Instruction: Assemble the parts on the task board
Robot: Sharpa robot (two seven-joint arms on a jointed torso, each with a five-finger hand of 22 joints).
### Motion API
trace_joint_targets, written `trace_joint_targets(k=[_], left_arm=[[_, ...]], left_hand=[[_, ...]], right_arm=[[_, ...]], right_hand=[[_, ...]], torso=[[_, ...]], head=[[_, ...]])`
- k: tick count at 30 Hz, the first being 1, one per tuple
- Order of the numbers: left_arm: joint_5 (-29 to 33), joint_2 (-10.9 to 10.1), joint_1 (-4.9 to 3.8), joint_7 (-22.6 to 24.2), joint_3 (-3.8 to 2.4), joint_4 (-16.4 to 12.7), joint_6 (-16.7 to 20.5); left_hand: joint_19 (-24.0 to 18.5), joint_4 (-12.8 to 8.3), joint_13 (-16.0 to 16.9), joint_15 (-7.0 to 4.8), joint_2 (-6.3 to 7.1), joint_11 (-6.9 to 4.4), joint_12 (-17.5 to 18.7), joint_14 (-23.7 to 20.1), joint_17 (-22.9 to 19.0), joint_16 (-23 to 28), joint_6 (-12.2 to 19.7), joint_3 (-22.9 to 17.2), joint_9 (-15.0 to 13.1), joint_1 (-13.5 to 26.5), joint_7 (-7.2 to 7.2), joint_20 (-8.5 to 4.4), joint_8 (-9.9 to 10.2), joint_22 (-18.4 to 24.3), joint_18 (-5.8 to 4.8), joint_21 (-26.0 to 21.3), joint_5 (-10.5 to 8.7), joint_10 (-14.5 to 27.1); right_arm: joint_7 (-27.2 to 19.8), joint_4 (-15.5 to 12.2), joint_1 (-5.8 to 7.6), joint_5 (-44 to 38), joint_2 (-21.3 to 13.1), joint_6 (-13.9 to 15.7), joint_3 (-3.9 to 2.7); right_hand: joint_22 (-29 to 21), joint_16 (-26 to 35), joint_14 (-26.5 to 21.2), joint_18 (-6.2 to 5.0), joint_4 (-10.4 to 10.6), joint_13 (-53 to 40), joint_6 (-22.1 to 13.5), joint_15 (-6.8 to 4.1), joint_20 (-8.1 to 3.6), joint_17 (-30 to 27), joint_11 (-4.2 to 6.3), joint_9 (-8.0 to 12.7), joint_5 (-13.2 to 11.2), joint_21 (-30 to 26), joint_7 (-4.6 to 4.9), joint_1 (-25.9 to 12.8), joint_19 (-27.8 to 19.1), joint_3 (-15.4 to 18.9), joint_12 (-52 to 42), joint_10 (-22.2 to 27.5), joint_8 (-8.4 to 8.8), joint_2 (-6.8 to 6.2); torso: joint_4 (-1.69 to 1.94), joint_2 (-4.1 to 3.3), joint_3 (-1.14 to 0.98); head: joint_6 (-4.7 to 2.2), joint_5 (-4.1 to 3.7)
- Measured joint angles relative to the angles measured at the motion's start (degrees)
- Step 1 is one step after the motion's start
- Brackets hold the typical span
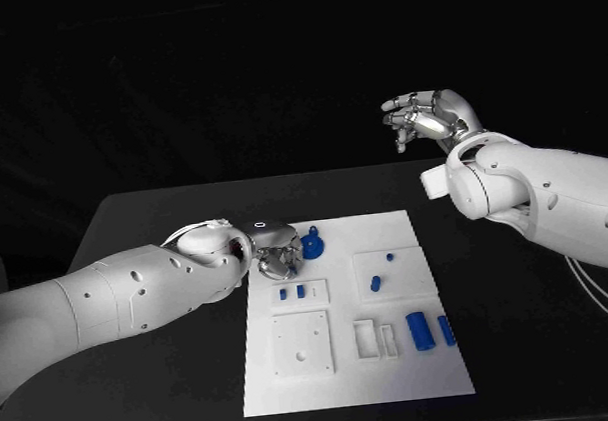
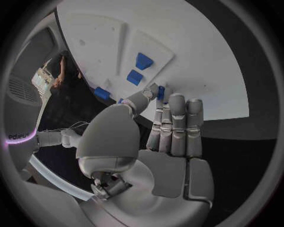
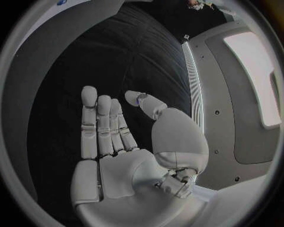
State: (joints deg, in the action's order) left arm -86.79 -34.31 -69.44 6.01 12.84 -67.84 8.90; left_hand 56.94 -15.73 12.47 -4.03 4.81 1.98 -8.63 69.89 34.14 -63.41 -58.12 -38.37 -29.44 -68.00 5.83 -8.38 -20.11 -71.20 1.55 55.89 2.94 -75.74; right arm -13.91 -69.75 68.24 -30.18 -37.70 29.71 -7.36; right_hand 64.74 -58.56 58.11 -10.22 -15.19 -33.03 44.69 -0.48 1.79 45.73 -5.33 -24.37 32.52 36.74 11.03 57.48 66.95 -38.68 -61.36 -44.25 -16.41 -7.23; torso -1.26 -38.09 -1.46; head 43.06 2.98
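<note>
**Inspector A:** The left hand (image 1: 274,254) is sitting over the far left part of the white task board (image 1: 408,381). In the left wrist view its thumb and a fingertip (image 2: 158,94) are pinching a small blue part (image 2: 161,91); the rest of the fingers are lying straight and close together. Most of that part is hidden between the pads, so its shape is hard to make out.

**Inspector B:** Agreed. From the head camera, a rounded blue piece (image 1: 312,243) is lying just beside that hand, on its inner side, partly covered by the fingers. I cannot tell whether it is touching them.

**Inspector A:** And the right hand (image 1: 430,118)?

**Inspector B:** It is hanging in the air well beyond the table's far edge, grasping nothing. The right wrist view is showing its fingers (image 3: 101,125) extended and the thumb held apart.

**Inspector A:** Remaining parts: two small blue blocks (image 1: 292,293) are sitting in a recessed tray just nearer than the left hand; a short blue peg (image 1: 375,284) is lying in the neighbouring tray; two blue cylinders (image 1: 432,330) are lying side by side, further from the left hand, toward the board's near right. A tiny blue speck (image 1: 390,257) is too small to identify.
</note>
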Motion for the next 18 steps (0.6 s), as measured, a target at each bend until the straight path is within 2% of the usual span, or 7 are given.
trace_joint_targets(k=[18], left_arm=[[-0.39,0.36,0.27,-0.45,-0.07,0.40,-0.07]], left_hand=[[0.00,-0.15,0.28,-0.11,0.00,0.07,0.12,-0.11,0.03,0.00,-0.04,-0.14,0.00,0.00,0.04,0.03,0.20,-0.11,0.00,0.00,-0.13,0.10]], right_arm=[[0.40,0.20,-0.02,-0.32,0.14,0.00,0.00]], right_hand=[[0.11,0.00,-0.01,0.00,0.00,0.19,0.01,0.01,0.20,-0.05,-0.22,0.05,0.00,0.00,-0.01,0.00,-0.19,0.00,0.00,0.21,0.00,0.00]], torso=[[0.05,0.04,-0.06]], head=[[0.25,-0.09]])
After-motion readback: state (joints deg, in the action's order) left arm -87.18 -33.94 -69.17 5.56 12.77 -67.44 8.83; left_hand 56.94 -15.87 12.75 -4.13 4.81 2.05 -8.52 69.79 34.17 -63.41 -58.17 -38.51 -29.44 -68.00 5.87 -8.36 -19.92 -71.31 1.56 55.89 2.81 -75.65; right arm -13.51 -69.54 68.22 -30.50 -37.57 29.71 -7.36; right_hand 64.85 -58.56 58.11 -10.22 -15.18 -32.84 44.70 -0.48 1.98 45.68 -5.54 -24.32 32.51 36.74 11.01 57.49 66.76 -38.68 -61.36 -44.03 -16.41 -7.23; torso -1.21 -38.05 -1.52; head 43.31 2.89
